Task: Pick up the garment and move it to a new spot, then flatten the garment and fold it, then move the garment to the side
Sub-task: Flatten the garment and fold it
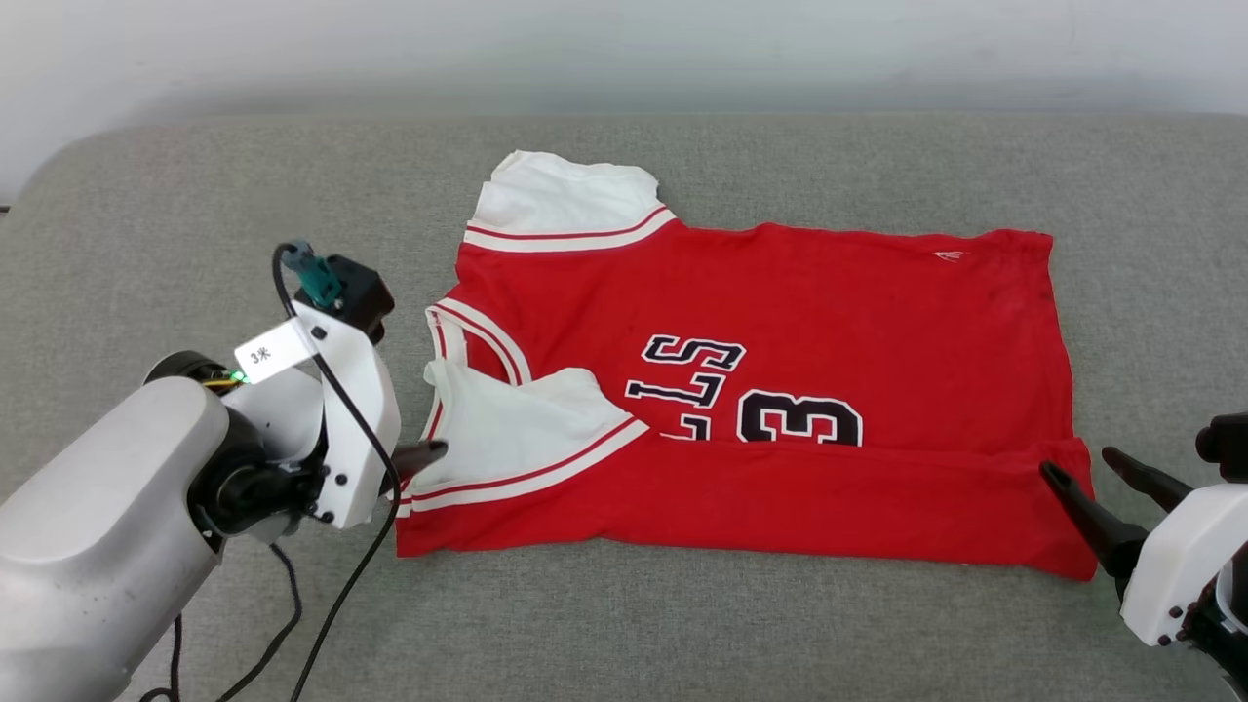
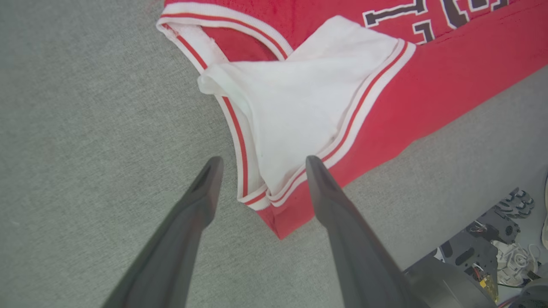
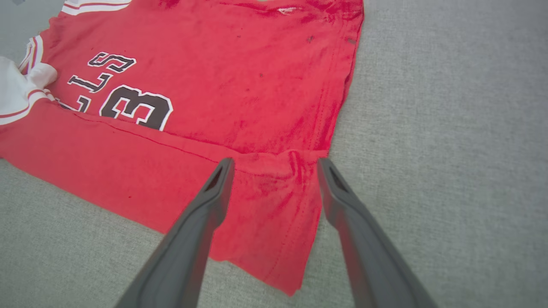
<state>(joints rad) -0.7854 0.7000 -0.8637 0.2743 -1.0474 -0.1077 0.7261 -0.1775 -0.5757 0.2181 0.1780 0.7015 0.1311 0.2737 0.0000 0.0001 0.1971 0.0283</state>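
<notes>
The garment (image 1: pixel 780 322) is a red jersey with white sleeves and a black 3, lying flat on the grey cushion with its near long edge folded up over the lettering. The folded band (image 3: pixel 128 171) covers the bottom of the letters. My left gripper (image 2: pixel 261 164) is open, fingers straddling the corner with the folded white sleeve (image 2: pixel 295 107), holding nothing. A dark fingertip (image 1: pixel 421 456) of it touches the sleeve's edge. My right gripper (image 3: pixel 274 164) is open over the hem corner (image 3: pixel 278 205), also seen at the garment's right end (image 1: pixel 1087 473).
The grey cushion (image 1: pixel 195 244) stretches wide on both sides and in front of the garment. A pale wall runs behind it. A black cable (image 1: pixel 331 585) hangs from my left arm. Beyond the cushion's edge the floor holds robot hardware (image 2: pixel 492 252).
</notes>
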